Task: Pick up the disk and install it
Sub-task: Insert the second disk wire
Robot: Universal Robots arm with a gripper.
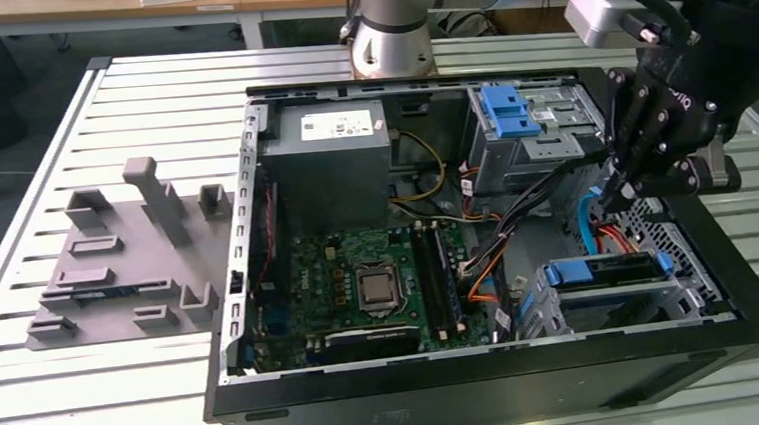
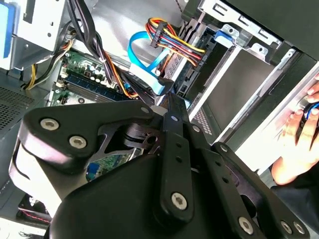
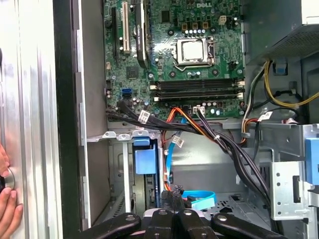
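The black gripper (image 1: 615,193) hangs inside the open computer case (image 1: 498,380), its jointed metal links studded with round silver bolts; in both wrist views the fingers meet with no gap and nothing shows between them. The disk (image 1: 607,271) sits just below and beside the fingertips, slotted into a silver sheet-metal bay at the case's near corner, its blue plastic carrier end glossy and blocky. In the first wrist view the same blue carrier (image 3: 145,158) lies just ahead of the closed fingers, framed by thin stamped-steel rails. Farther from the gripper that view shows the green motherboard (image 3: 169,55) with its square metal processor socket and long black memory slots, plus bundled black, orange and yellow cables (image 3: 209,132). The second wrist view gives a flat blue ribbon cable (image 2: 144,64) looping just past the fingertips and a person's hand (image 2: 299,144) resting on the ribbed aluminium table beside the case. The exterior view shows the grey power supply box (image 1: 325,166), a second blue clip (image 1: 507,111) on an upper drive cage, and a grey moulded fixture (image 1: 123,266) well away on the slatted table (image 1: 28,157).
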